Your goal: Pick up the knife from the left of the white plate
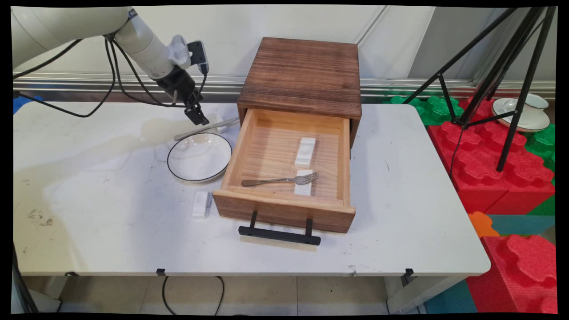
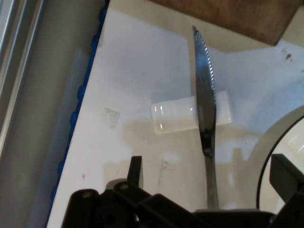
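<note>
Gripper (image 2: 209, 183) open wide in the hand view, nothing held: one finger (image 2: 135, 172) stands left of the knife (image 2: 205, 104), the other at the right frame edge, cut off, over the plate (image 2: 273, 147) rim. Knife handle runs down between the fingers and goes out of sight behind the linkage, so contact can't be confirmed. Serrated blade lies across a small white rest (image 2: 173, 115), tip pointing toward the wooden box corner at the top of that view. In the main view, going near to far: black handle (image 1: 279, 234) on the pulled-out drawer (image 1: 284, 209); another white rest (image 1: 201, 204) on the table (image 1: 111, 222) just left of the drawer front; inside the drawer a fork (image 1: 284, 180) lying across one white rest (image 1: 304, 188), a second rest (image 1: 305, 152) behind it. White black-rimmed plate sits left of the drawer. Gripper hangs just behind the plate, low over the knife, fingertips hard to make out there. Wooden box (image 1: 304, 75) at the back. Tripod (image 1: 502, 80) and red foam blocks (image 1: 493, 160) off to the right, a cup and saucer (image 1: 524, 113) partly hidden behind the tripod legs.
</note>
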Motion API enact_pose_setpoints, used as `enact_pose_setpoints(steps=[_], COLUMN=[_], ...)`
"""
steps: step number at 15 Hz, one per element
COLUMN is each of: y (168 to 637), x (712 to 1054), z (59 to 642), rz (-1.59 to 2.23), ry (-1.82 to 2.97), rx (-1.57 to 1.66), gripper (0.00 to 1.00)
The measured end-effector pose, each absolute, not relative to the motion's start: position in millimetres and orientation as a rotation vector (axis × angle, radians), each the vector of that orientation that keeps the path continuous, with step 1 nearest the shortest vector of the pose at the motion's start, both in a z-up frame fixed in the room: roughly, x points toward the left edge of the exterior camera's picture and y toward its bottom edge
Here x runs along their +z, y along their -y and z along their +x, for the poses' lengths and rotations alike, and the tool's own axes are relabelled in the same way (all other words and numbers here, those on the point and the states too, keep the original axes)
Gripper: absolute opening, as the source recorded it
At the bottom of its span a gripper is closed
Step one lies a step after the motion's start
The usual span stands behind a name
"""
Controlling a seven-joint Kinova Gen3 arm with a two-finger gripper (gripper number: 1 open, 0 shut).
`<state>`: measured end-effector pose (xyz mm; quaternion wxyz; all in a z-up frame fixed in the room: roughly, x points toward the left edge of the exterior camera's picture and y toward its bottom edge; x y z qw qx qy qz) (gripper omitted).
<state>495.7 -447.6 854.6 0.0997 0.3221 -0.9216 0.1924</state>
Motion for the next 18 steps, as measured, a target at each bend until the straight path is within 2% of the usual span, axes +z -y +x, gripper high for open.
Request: enact_pose_setpoints(steps=[18], y=[486], x=[820], z=[513], rz=[0.952], ry=[2.798], rx=[0.439], gripper=[1.00])
